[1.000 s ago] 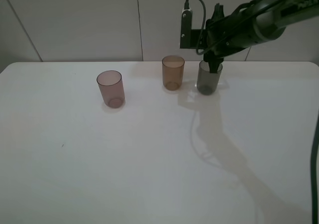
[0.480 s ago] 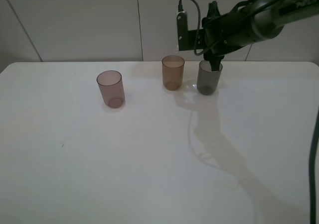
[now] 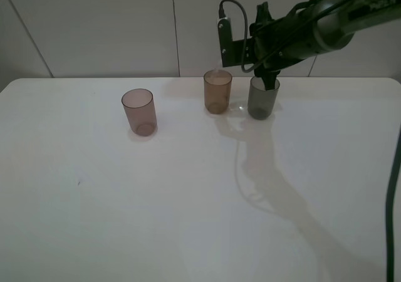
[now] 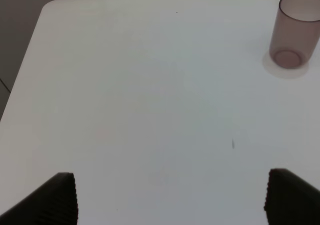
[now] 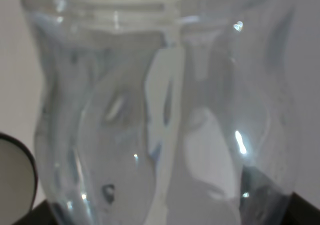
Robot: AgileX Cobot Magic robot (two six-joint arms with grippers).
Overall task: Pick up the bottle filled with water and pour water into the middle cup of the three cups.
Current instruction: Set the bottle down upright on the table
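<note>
Left gripper (image 4: 170,197): fingers wide apart, nothing between them, above the left part of the table (image 3: 156,219).
Mauve-pink cup (image 3: 138,111): upright, left of centre, well apart from the other two cups.
Middle cup (image 3: 217,91): amber-brown, upright on the far side, near the grey one.
Dark-grey cup (image 3: 262,98): upright and rightmost; the arm's dark end hangs at its rim.
Right gripper (image 5: 160,205): clamped on the bottle, raised over the far right of the table.
Bottle (image 5: 160,110): clear, walls dented by the grip, threaded neck pointing away from the wrist camera; too faint to place in the high view.
Water: level cannot be told.
</note>
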